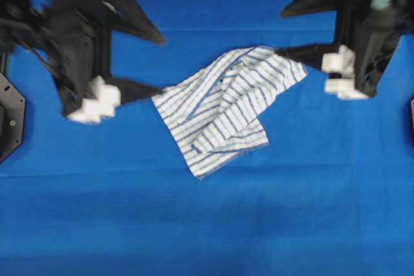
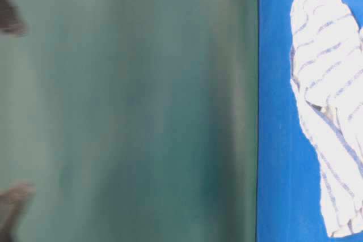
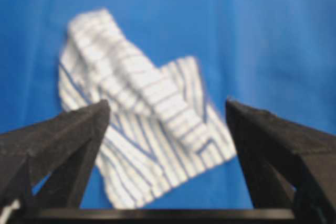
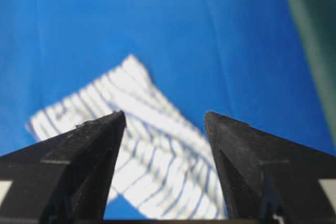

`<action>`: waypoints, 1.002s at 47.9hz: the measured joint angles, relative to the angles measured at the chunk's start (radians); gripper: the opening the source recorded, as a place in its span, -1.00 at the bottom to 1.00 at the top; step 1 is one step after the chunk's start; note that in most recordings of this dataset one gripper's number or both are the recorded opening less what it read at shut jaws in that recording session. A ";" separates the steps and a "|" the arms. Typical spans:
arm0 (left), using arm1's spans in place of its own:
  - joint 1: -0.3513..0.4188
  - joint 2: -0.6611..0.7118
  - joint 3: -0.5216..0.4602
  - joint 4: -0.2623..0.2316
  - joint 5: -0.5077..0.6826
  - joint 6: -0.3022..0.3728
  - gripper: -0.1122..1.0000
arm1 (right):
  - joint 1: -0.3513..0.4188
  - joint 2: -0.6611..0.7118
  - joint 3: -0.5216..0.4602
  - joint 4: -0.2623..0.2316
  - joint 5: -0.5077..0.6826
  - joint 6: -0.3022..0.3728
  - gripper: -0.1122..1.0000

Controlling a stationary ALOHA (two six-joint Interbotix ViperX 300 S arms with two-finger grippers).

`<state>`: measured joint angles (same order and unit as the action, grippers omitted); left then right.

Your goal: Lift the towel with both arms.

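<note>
I see my left gripper (image 1: pixel 158 63) spread wide, its two pointed fingers (image 3: pixel 79 129) well apart with nothing between them; the lower tip in the overhead view sits just at the towel's left corner, though it is really high above it. My right gripper (image 1: pixel 279 31) is likewise splayed open and holds nothing, its lower fingertip high above the table and only overlapping the towel's far right corner in the overhead view.

The towel (image 1: pixel 223 108) lies crumpled on the blue tablecloth (image 1: pixel 207 224) near the middle of the table, between the two arms. Its long axis runs diagonally, from the near left up to the far right, with a folded band of cloth lying across the top along that same line.

The near half of the tablecloth is bare blue, and there is open cloth to the far side between the grippers. In the table-level view the towel sits close to the table's edge, with a green wall (image 2: pixel 130 106) beyond.
</note>
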<state>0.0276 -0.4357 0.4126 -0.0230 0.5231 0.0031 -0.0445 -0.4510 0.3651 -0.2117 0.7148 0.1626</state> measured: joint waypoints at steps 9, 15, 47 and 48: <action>-0.003 0.043 0.130 0.000 -0.124 0.000 0.88 | 0.003 0.034 0.126 0.000 -0.087 0.034 0.36; -0.008 0.077 0.195 0.000 -0.189 -0.002 0.88 | 0.012 0.081 0.199 0.002 -0.144 0.035 0.36; -0.060 0.454 0.331 0.000 -0.468 0.000 0.88 | 0.071 0.434 0.350 0.055 -0.403 0.035 0.36; -0.061 0.465 0.331 0.000 -0.471 0.000 0.88 | 0.072 0.443 0.353 0.057 -0.414 0.035 0.36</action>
<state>-0.0337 0.0291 0.7440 -0.0230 0.0522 0.0031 0.0276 -0.0077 0.7179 -0.1549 0.3007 0.1979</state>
